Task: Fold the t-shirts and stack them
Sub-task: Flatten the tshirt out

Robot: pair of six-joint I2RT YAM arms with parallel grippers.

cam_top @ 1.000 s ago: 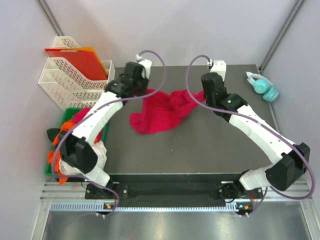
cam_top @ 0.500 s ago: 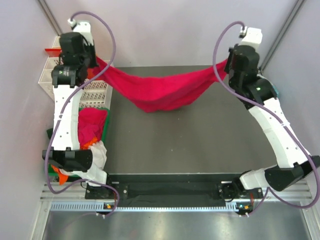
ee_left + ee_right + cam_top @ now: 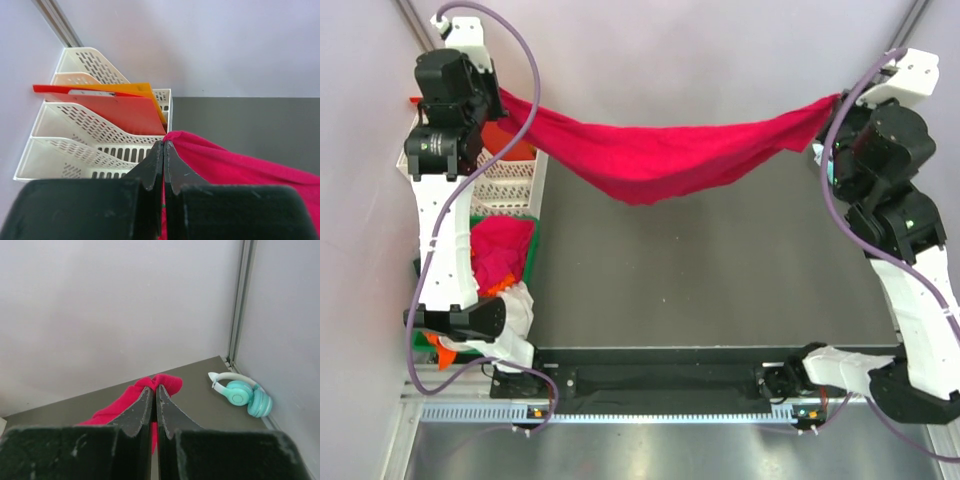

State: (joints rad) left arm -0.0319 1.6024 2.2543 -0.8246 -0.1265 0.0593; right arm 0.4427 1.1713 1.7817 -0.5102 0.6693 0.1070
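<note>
Early stage. I have the crimson t-shirt (image 3: 660, 160) strung in the air, sagging above the table's far half; the left gripper (image 3: 163, 146) pinches one end at 10 o'clock and the right gripper (image 3: 154, 388) pinches the other at 2. No fold made and nothing stacked; the other t-shirts (image 3: 498, 250) lie heaped at 8 o'clock. The dark matte table (image 3: 700, 300) sits between pale walls, with white file trays (image 3: 75, 145) at 10 and teal headphones (image 3: 245, 397) at 2.

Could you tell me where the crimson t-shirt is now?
Top view: the crimson t-shirt hangs stretched over the far half of the table, one end in the left gripper by the file trays, the other in the right gripper.
</note>
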